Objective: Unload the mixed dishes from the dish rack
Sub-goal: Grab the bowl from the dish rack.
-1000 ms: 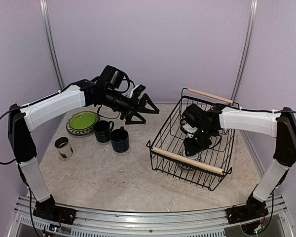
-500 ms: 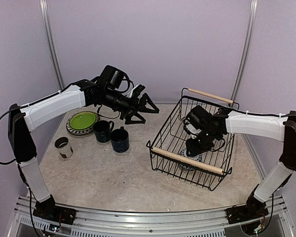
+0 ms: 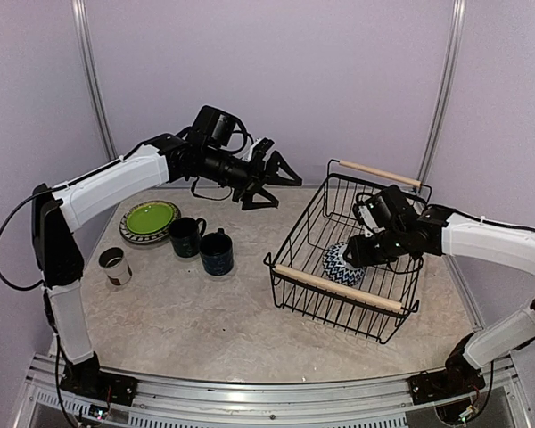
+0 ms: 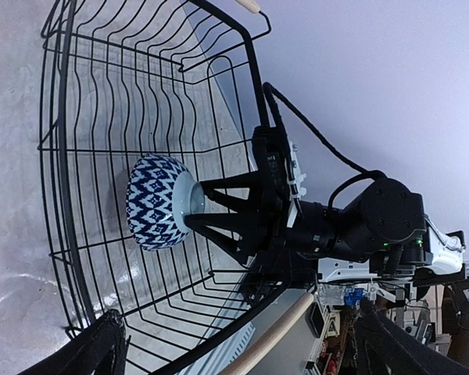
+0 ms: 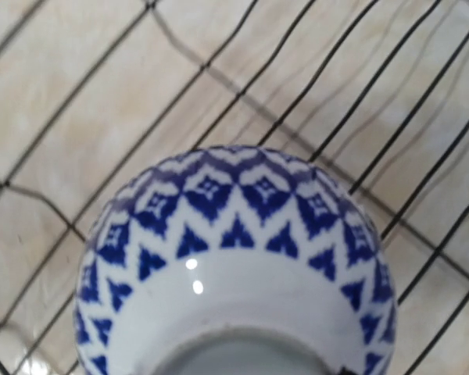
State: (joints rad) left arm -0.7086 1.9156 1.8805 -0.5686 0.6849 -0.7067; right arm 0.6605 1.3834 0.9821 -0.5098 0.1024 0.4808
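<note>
the marbled beige surface (image 3: 205, 321) carries everything. read the top view as a clock face with 12 at the far wall. the black wire dish rack (image 3: 314, 234) sits at about 3 o'clock, with one wooden rod handle (image 3: 339, 290) along its near edge and the far handle (image 3: 379, 172) along the opposite edge.

the right pincer (image 4: 194, 208) is inside the rack, entering from the 3 o'clock side. its jaws are partly closed on the foot end of the blue-white bowl (image 3: 339, 266). the bowl is tipped on its side in the rack's near half, with its patterned outside turned toward 9 o'clock. whether it touches the wire floor i cannot tell.

the left pincer (image 3: 285, 189) hangs in the air at about 12 o'clock, near the rack's far-left corner, jaws spread wide and holding nothing.

out of the rack, the lime green plate (image 3: 150, 219) lies on a larger plate with a patterned rim between 9 and 10 o'clock. a dark blue mug (image 3: 187, 236) and a second mug (image 3: 218, 251) stand close together at the plate's 4 o'clock. the small metal cup (image 3: 115, 266) stands upright at the plate's 7 o'clock, apart from it.
</note>
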